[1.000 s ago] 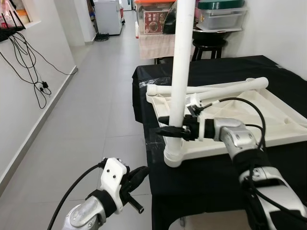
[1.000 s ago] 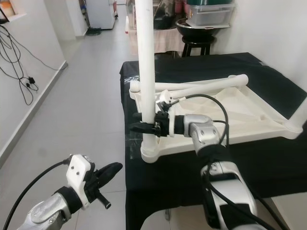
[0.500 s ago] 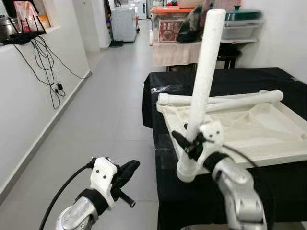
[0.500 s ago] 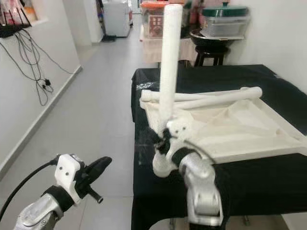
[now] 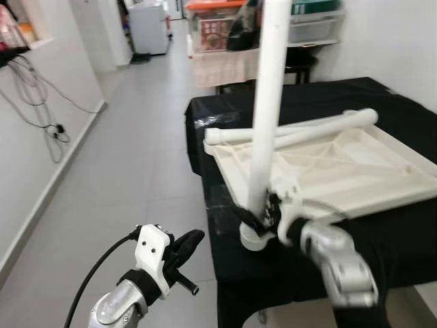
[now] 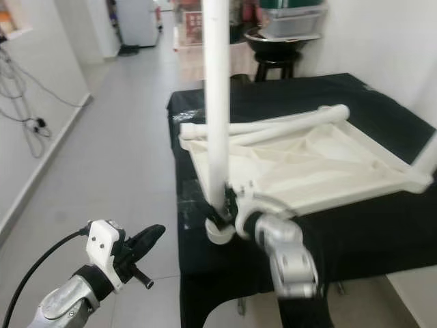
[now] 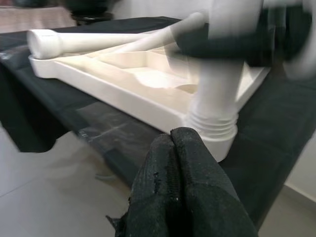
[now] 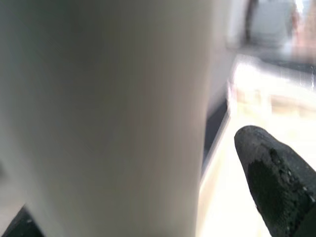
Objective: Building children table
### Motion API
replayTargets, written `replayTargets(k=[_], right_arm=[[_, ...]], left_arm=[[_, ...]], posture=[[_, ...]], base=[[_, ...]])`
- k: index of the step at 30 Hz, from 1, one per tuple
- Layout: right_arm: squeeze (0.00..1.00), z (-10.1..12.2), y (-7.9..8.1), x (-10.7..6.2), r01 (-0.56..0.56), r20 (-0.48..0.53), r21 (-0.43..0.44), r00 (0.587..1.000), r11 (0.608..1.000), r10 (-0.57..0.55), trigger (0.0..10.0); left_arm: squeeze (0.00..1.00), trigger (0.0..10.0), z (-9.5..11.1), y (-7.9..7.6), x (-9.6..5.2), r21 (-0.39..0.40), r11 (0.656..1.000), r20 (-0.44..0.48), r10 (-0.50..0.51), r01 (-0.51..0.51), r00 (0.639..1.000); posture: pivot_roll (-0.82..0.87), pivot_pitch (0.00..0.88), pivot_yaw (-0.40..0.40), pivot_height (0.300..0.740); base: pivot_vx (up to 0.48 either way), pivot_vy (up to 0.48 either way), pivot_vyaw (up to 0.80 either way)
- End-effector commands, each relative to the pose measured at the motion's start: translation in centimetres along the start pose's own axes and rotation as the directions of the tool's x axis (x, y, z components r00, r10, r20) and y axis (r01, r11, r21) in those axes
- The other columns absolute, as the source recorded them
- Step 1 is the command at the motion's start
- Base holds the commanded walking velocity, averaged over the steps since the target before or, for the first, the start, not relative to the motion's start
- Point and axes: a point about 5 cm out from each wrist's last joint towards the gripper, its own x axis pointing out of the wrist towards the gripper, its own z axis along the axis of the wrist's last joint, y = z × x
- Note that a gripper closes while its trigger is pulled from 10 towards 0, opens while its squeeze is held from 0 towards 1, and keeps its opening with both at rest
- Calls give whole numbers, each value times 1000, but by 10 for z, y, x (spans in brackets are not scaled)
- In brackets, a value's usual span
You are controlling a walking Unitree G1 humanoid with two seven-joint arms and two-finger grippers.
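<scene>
left gripper (image 5: 186,247): nearest of all, low over the grey floor (image 5: 130,171) just off the near left corner of the black-draped table (image 5: 355,246); in the left wrist view its two black fingers (image 7: 183,183) are pressed together with nothing between them.
right gripper (image 5: 258,217): at the near left corner of the upturned white tabletop (image 5: 355,171), fingers open round the foot of the upright leg (image 5: 266,109); in the right wrist view the white tube sits between the two parted black fingertips (image 8: 274,170).
upright leg: white tube standing roughly vertical in the round socket (image 5: 254,239) at the tabletop's near left corner, its top running out of the frame; threaded collar seen at its base in the left wrist view.
upturned white tabletop: lies underside up on the black cloth, near edge along the table's near side.
loose legs (image 5: 300,130): two more white tubes lying crossed along the tabletop's far edge.
far background: dark stool (image 6: 273,63) and storage boxes (image 5: 218,24) beyond the table; cables (image 5: 34,89) hanging on the left wall.
</scene>
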Motion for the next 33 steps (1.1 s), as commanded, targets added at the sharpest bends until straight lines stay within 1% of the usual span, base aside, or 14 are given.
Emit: replayTargets(k=[1, 2, 3, 5, 12, 13, 18, 23, 26, 28, 29, 30, 31, 33], right_arm=[[0, 7, 3, 4, -170, 37, -8, 985, 985, 170, 10000], [0, 11, 3, 9, -321, 19, -30, 947, 947, 322, 10000], [0, 11, 3, 9, -321, 19, -30, 947, 947, 322, 10000], [0, 9, 3, 16, -504, -41, -28, 863, 863, 503, 10000], [0, 5, 7, 27, -605, -76, 20, 793, 796, 605, 10000], [0, 5, 8, 30, -617, -73, 23, 784, 787, 616, 0], [0, 7, 6, 35, -624, -35, 50, 779, 780, 626, 0], [0, 11, 0, 25, -570, -3, 18, 822, 822, 570, 0], [0, 7, -2, 8, -421, -14, -16, 907, 907, 421, 0], [0, 6, -3, 6, -387, -16, -18, 922, 922, 387, 0], [0, -4, 4, 9, -99, -36, 25, 994, 995, 100, 0], [0, -10, 7, 7, 127, -66, 54, 990, 990, -124, 0], [0, -10, 7, 7, 127, -66, 54, 990, 990, -124, 0], [0, -17, 8, 1, 360, -111, 75, 930, 930, -351, 0]], left_arm=[[0, 10000, -2, 2, 0, -8, 1000, -3, 1, -1, 1000], [0, 10000, -2, 1, 1, -19, 1000, 1, -8, 8, 1000], [0, 10000, -2, 1, 1, -19, 1000, 1, -8, 8, 1000], [0, 10000, -3, -1, 2, -43, 999, 4, -24, 25, 1000], [0, 10000, -3, -2, 3, -71, 996, 3, -54, 54, 999], [0, 10000, -3, -3, 3, -76, 995, 3, -60, 60, 998], [0, 10000, 1, -3, 2, -59, 997, 20, -46, 47, 999], [0, 10000, 3, -3, 2, -67, 997, 31, -40, 42, 999], [0, 10000, 5, -3, 0, -73, 996, 38, -40, 43, 998], [0, 10000, 6, -3, 0, -75, 996, 38, -41, 44, 998], [0, 10000, 7, -2, 0, -77, 996, 40, -42, 45, 998], [0, 10000, 8, -1, 0, -78, 996, 41, -43, 46, 998], [0, 10000, 8, -1, 0, -78, 996, 41, -43, 46, 998], [0, 10000, 9, 0, -1, -80, 996, 42, -43, 46, 998]], posture=[[-64, 0, 41, 740], [-54, 0, 39, 740], [-54, 0, 39, 740], [-50, 0, 35, 740], [-26, 0, 27, 740], [-26, 0, 27, 740], [-25, 0, 30, 740], [-36, 0, 32, 740], [-57, 0, 35, 740], [-57, 0, 35, 740], [-73, 9, 35, 740], [-73, 9, 35, 740], [-73, 9, 35, 740], [-73, 9, 35, 740]], base=[[0, 0, 0], [0, 0, 0], [0, 0, 0], [0, 0, 0], [0, 0, 0], [0, 0, 0], [0, 0, 0], [0, 0, 0], [0, 0, 0], [0, 0, 0], [0, 0, 0], [0, 0, 0], [0, 0, 0], [0, 0, 0]])
